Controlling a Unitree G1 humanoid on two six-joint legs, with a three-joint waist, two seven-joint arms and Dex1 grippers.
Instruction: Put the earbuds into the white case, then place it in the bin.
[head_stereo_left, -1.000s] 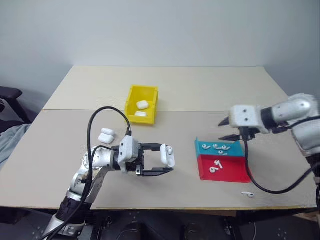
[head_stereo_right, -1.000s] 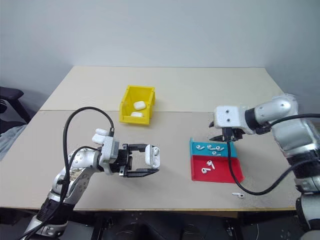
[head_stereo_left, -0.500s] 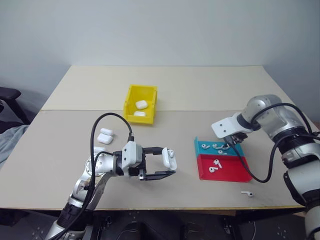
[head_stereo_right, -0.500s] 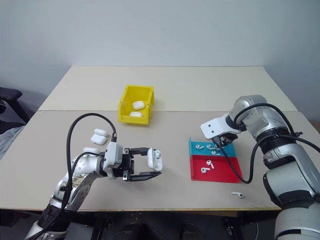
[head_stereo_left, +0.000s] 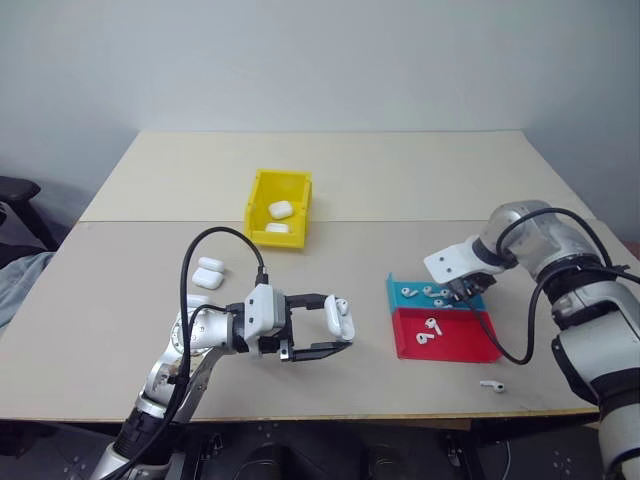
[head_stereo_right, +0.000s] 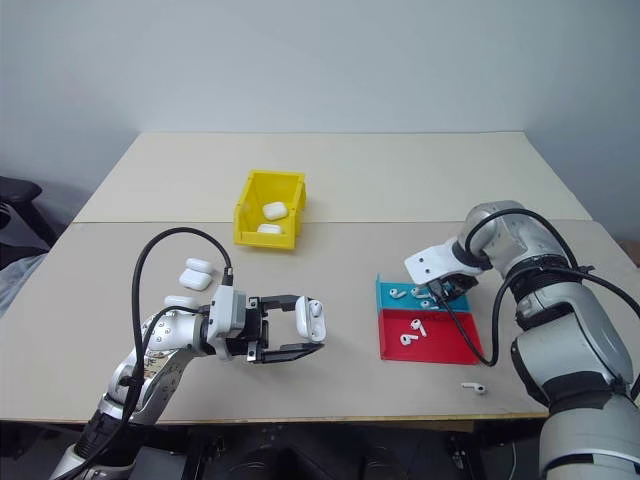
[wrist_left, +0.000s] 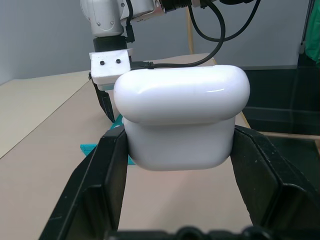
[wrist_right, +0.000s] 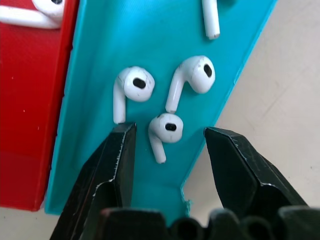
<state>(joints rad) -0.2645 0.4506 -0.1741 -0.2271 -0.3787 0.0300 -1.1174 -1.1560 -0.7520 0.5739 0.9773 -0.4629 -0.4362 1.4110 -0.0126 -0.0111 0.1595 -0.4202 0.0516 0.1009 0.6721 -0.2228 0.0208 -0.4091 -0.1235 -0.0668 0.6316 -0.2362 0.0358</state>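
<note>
Fingers of the left hand (head_stereo_left: 330, 325) are clamping the glossy white rounded case (head_stereo_left: 337, 315) above the desk (head_stereo_left: 400, 180). Right hand (wrist_right: 167, 145) is hanging open over tiny white stemmed earbuds (wrist_right: 165, 131) in the shallow blue tray (wrist_right: 135, 40). Yellow plastic bin (head_stereo_left: 280, 208) is sitting at 11 o'clock from the case.

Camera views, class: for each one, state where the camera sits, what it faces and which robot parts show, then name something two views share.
Left and right eye views: on the head, looking forward and down at the table, yellow bin and both arms.
Left wrist view: on the left wrist, looking along the left tool, shut on the white case.
Right wrist view: on the right wrist, looking down between the open right tool at earbuds in the blue tray.
Shared: the blue tray and right tool show in both wrist views.
</note>
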